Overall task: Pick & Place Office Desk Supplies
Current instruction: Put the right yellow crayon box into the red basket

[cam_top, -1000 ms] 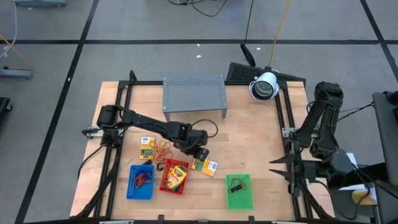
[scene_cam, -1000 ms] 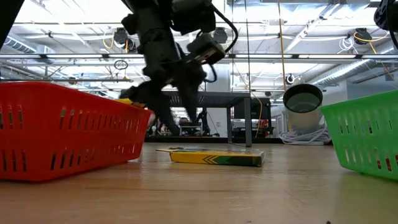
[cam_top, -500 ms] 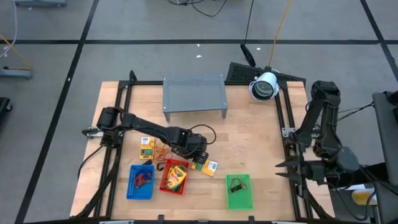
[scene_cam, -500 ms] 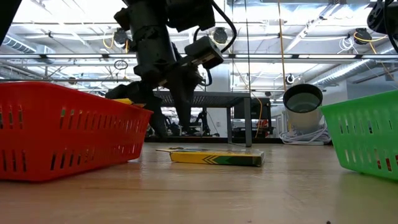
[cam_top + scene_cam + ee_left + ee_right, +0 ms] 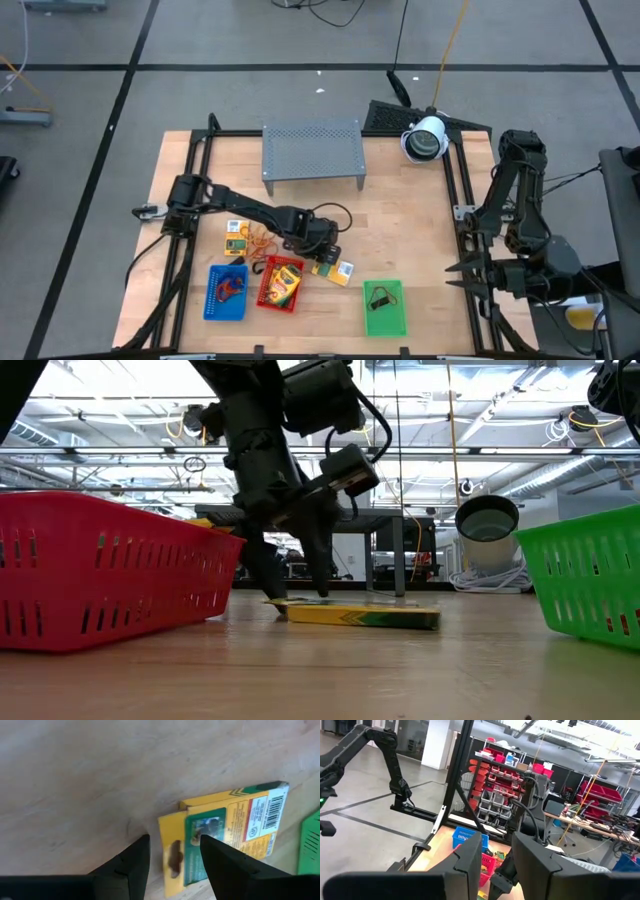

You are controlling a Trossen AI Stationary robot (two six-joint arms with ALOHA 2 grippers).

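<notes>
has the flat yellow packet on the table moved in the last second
Yes. In the low view the yellow packet slid slightly toward the green tray, nudged by the left claw.

On the bench (image 5: 400, 240), three trays are set along the front edge, left tray (image 5: 226, 292), middle tray (image 5: 282, 285) close beside it, right tray (image 5: 385, 307) well apart, with a flat packet (image 5: 335, 268) between middle and right, two packets (image 5: 236, 235) behind the left tray, and a rack (image 5: 311, 150) at the back.
</notes>
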